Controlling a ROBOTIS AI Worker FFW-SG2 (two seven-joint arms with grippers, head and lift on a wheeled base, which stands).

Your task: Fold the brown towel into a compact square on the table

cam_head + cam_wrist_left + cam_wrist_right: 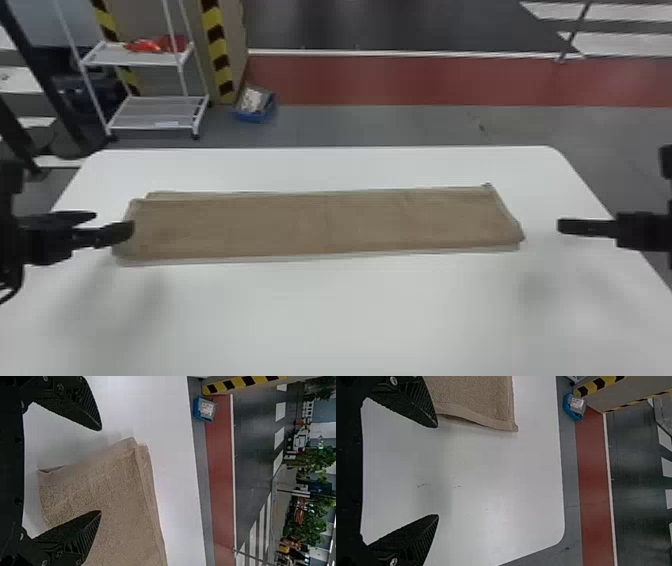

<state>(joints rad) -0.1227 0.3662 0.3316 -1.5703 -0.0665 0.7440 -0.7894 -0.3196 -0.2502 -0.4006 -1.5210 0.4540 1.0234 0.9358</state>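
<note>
Our brown towel (pixel 320 222) is a long strip, so with left pincer (pixel 100 471) and right pincer (pixel 438 471) open, we should fold one end in from the table's (pixel 320 310) left edge.

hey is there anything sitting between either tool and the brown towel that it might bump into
Nothing visible stands in the way. The left tool, open, is right at the left end of the towel; between the open right tool and the towel's right end there's just white table.
</note>
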